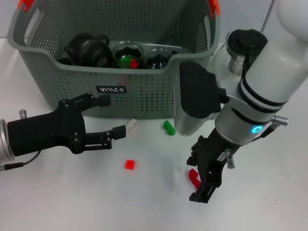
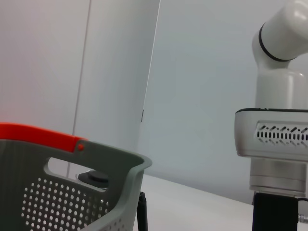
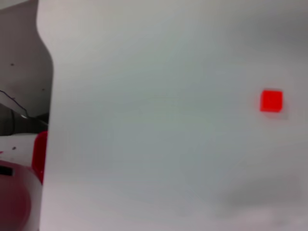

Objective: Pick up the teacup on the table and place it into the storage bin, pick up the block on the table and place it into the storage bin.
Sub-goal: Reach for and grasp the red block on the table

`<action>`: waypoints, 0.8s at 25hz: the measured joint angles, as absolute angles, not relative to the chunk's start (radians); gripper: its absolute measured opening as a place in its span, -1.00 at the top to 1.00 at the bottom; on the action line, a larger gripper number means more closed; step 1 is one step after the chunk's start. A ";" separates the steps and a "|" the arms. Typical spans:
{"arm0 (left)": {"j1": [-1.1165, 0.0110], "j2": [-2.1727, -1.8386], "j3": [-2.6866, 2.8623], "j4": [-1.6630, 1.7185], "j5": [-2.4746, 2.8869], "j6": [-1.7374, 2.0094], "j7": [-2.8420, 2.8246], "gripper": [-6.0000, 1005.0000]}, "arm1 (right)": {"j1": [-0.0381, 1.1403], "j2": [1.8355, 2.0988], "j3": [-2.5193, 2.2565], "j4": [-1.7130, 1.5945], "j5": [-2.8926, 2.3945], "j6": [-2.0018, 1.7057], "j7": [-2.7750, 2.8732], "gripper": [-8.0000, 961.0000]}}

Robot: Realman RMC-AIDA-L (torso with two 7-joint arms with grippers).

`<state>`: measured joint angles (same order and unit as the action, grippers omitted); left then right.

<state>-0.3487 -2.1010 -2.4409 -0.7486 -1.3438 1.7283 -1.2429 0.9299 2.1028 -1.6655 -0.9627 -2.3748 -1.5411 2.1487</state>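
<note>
The grey-green storage bin (image 1: 144, 91) stands at the back of the white table; its rim with an orange-red clip (image 2: 38, 134) also shows in the left wrist view. Two glass teacups (image 1: 127, 56) sit inside it beside a black teapot (image 1: 86, 48). A red block (image 1: 130, 164) (image 3: 271, 101) lies on the table in front. My left gripper (image 1: 112, 116) is open, hovering just before the bin's front wall, with nothing in it. My right gripper (image 1: 204, 180) hangs low at the front right, a red piece (image 1: 194, 177) right against it.
A green block (image 1: 169, 127) and a small white block (image 1: 131, 124) lie near the bin's front wall. A glass pot with a black lid (image 1: 240, 45) stands behind my right arm (image 2: 279, 120). The bin (image 2: 62, 202) fills the lower left of the left wrist view.
</note>
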 joint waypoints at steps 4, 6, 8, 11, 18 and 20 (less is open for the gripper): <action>-0.347 -2.101 -2.443 -0.744 -1.335 1.716 -1.240 -0.86 | 0.923 2.104 -1.727 -0.961 -2.386 -1.503 2.165 -0.96; -0.344 -2.100 -2.443 -0.743 -1.325 1.715 -1.240 -0.86 | 0.920 2.106 -1.752 -0.964 -2.398 -1.486 2.174 -0.96; -0.339 -2.097 -2.441 -0.743 -1.319 1.714 -1.239 -0.86 | 0.918 2.107 -1.765 -0.967 -2.399 -1.479 2.179 -0.96; -0.330 -2.084 -2.438 -0.743 -1.293 1.714 -1.240 -0.86 | 0.917 2.107 -1.764 -0.968 -2.394 -1.477 2.179 -0.96; -0.301 -2.071 -2.448 -0.745 -1.226 1.710 -1.234 -0.86 | 0.915 2.107 -1.762 -0.969 -2.398 -1.474 2.187 -0.96; -0.295 -2.069 -2.460 -0.744 -1.225 1.707 -1.233 -0.86 | 0.913 2.106 -1.762 -0.970 -2.399 -1.472 2.188 -0.96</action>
